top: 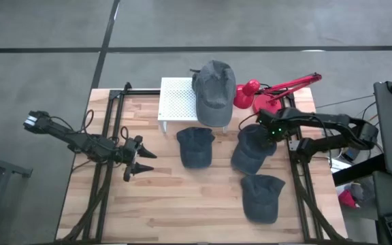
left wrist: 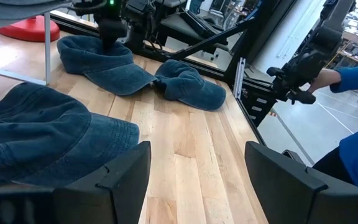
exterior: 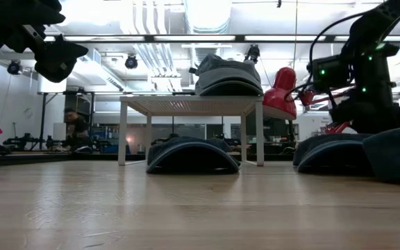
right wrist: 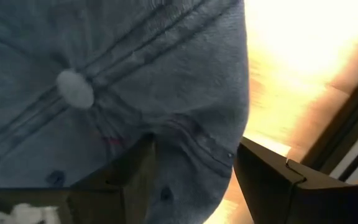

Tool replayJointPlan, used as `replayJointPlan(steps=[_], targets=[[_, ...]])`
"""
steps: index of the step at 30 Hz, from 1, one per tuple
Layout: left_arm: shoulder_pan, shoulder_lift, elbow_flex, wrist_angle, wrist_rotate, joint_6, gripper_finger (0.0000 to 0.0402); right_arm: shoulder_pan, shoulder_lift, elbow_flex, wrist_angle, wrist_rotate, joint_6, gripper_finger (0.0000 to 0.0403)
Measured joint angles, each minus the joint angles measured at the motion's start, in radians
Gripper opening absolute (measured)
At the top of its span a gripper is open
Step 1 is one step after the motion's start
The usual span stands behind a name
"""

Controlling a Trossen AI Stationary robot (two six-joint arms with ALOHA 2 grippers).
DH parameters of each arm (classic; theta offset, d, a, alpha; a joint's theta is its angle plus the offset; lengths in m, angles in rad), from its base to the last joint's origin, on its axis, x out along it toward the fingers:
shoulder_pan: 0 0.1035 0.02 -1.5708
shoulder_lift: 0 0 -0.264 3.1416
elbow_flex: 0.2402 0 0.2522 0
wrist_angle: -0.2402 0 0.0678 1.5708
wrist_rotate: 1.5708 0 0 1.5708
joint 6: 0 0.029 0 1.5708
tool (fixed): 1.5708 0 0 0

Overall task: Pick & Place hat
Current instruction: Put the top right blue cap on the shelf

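The right gripper [top: 269, 131] hangs over a blue denim cap [top: 252, 148] right of table centre, fingers [right wrist: 132, 180] spread and straddling its crown, not clenched; the left gripper [top: 143, 163] waits released above the table's left side, near another cap [top: 196, 145]

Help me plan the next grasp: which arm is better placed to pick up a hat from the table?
Right. The right gripper hangs open directly over the blue hat at the table's right side, fingers straddling its crown. The left gripper sits open at the left, apart from every hat.
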Motion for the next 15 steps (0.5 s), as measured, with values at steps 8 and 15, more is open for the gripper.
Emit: replayJointPlan(steps=[8, 15], targets=[[0.000, 0.000, 0.000, 0.000, 0.000, -0.005, 0.0262, 0.000, 0.060, -0.034, 0.022, -0.007, -0.019, 0.0179], [0.000, 0.000, 0.000, 0.000, 0.000, -0.007, 0.0262, 0.001, 0.040, -0.036, 0.013, -0.009, -0.051, 0.0054]])
